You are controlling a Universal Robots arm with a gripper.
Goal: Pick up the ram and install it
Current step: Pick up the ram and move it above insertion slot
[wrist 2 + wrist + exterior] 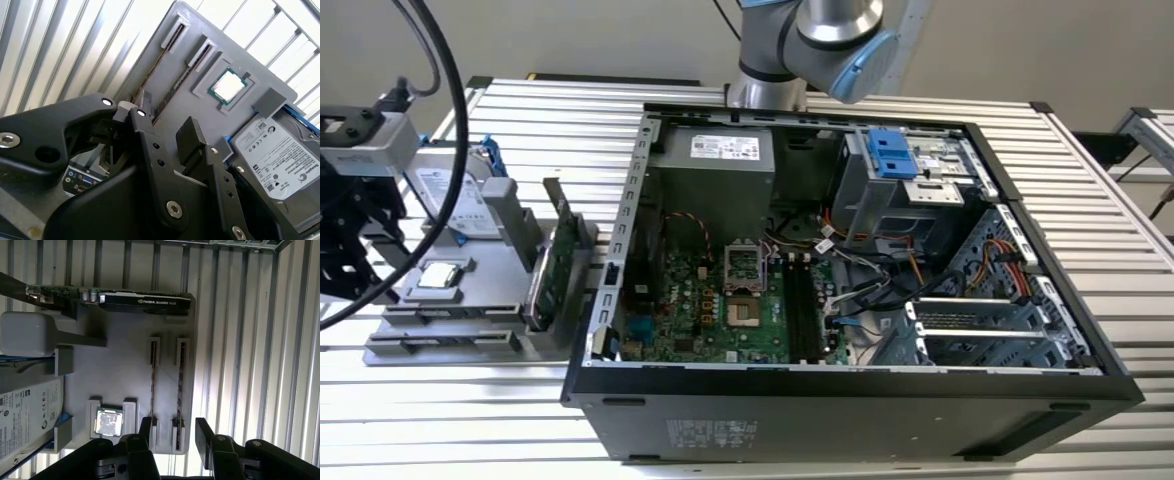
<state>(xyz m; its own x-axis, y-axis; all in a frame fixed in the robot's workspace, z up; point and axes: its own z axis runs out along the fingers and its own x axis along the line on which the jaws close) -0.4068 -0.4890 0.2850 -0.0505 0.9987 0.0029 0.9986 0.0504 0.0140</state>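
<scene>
The tool (pixel 175 435) hangs spread and empty above the grey tray (pixel 125 365). The ram (pixel 180 385) stands on edge in its tray slot, in line with the gap between the fingers (pixel 205 432). By my judgement nothing is picked up yet, and both lifting it and fitting it into the open computer case (pixel 854 410) on the tabletop (pixel 480 420) remain.

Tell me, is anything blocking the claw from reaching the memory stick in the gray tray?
Nothing visible does. In the first wrist view the open gripper hangs over the ram, which stands on edge in the gray tray.
</scene>
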